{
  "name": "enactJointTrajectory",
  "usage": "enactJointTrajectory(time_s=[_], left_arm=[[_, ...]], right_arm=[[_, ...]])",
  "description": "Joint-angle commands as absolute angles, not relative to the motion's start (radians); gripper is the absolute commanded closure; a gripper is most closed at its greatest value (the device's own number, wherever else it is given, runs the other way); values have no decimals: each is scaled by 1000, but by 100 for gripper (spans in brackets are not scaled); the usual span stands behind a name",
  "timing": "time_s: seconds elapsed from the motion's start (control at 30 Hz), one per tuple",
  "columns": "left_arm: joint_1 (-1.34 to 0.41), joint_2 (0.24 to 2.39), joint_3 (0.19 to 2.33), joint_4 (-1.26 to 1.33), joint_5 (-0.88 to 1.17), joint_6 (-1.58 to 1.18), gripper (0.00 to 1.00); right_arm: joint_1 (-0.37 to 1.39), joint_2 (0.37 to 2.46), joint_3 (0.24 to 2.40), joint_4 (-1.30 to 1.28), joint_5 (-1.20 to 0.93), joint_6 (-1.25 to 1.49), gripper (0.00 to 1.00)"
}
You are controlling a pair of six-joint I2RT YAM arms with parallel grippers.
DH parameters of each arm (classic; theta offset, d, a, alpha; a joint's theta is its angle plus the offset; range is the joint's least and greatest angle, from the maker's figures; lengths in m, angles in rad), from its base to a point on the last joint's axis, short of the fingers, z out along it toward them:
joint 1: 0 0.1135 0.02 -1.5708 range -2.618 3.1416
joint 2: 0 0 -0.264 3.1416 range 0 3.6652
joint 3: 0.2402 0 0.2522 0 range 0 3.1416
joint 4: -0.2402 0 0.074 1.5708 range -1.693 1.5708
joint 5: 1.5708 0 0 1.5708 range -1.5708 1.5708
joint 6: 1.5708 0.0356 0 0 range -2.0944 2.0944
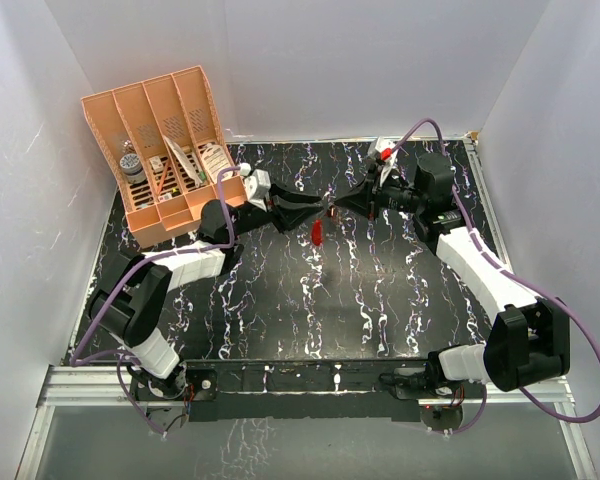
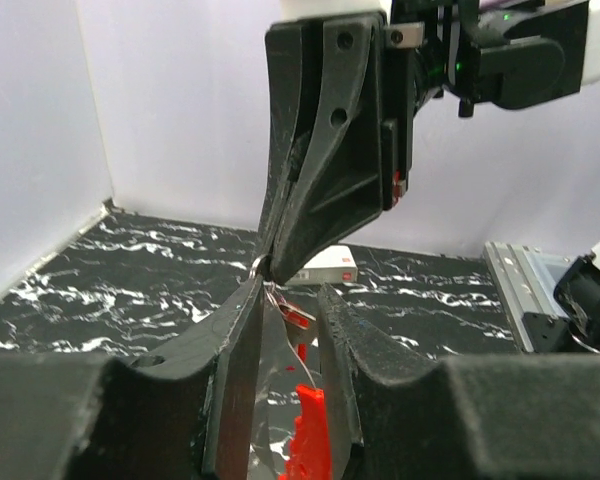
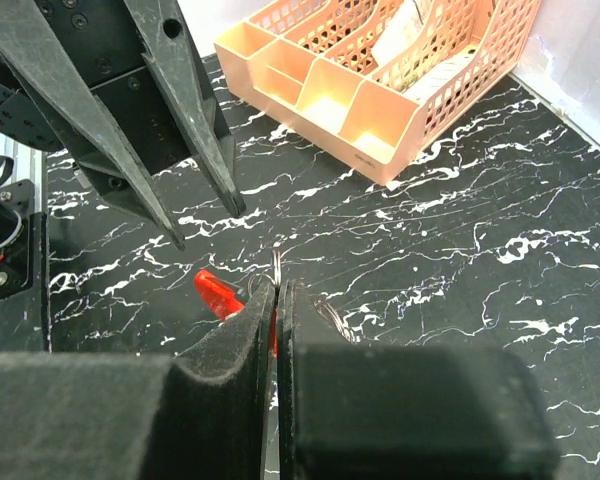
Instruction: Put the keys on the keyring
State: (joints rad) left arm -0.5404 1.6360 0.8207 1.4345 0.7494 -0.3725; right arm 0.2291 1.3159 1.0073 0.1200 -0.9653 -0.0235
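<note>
Looking at the table first: it's a black top with white marble-style veins all over. Plain white walls box it in on three sides, and a bare aluminium rail runs along the edge nearest the arm bases. We're using the orange slotted organizer as our marker. It sits in the far left corner with a few odds and ends in its slots that we can't make out. Near the table's right edge, well to the right of the organizer, there's a small white-and-red box.

Both arms meet tip to tip, to the right of the organizer and a bit nearer the arm bases than it. The right claw is pressed tight together, pinching a thin wire loop that pokes out just past its tips. The left claw has its fingers spread apart, and from the right wrist camera they touch nothing.

The keyring hangs red below that meeting point, on the organizer's right. In the left wrist view its red edge shows low down in the gap between the spread left fingers. The keys, a tiny red bit, dangle just under the pinched loop. We can't tell whether it's threaded onto the keyring.
</note>
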Motion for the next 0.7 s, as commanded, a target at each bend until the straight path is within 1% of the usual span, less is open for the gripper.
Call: enactJointTrajectory(time_s=[0.0, 0.53, 0.67], left_arm=[[-538, 1608, 854, 1363, 833, -342, 73], [-537, 1680, 978, 1233, 886, -337, 72], [-537, 1686, 988, 1211, 909, -334, 74]], right_arm=[[235, 1307, 1070, 92, -990, -74, 100], [254, 1296, 1078, 50, -1020, -128, 100], [256, 1292, 1078, 48, -1020, -131, 100]])
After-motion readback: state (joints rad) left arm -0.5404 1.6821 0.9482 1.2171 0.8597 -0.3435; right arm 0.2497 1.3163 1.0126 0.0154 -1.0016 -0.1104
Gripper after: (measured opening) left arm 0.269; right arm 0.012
